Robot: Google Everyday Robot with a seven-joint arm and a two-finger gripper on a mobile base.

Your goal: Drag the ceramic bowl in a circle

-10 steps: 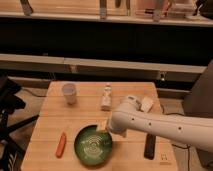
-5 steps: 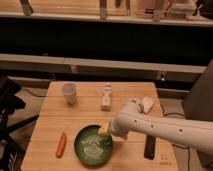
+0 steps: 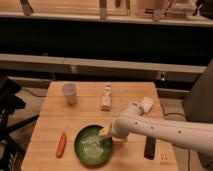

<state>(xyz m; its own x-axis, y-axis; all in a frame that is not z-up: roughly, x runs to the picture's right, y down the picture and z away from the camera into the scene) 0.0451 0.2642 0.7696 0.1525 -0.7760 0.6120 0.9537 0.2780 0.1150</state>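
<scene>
The ceramic bowl (image 3: 93, 145) is wide, round and dark green with pale rings inside. It sits near the front middle of the wooden table (image 3: 50, 125). My white arm comes in from the right, and my gripper (image 3: 108, 134) is at the bowl's right rim, its tip over the rim and reaching into the bowl. The arm's end hides the contact.
A small white cup (image 3: 69, 93) stands at the back left. A small pale bottle (image 3: 106, 98) stands at the back middle. An orange carrot-like item (image 3: 61, 144) lies left of the bowl. A white object (image 3: 146, 104) and a dark flat object (image 3: 149, 147) lie on the right.
The arm has lowered and shifted a little toward the front. The bowl has stayed in place with the gripper at its right rim.
</scene>
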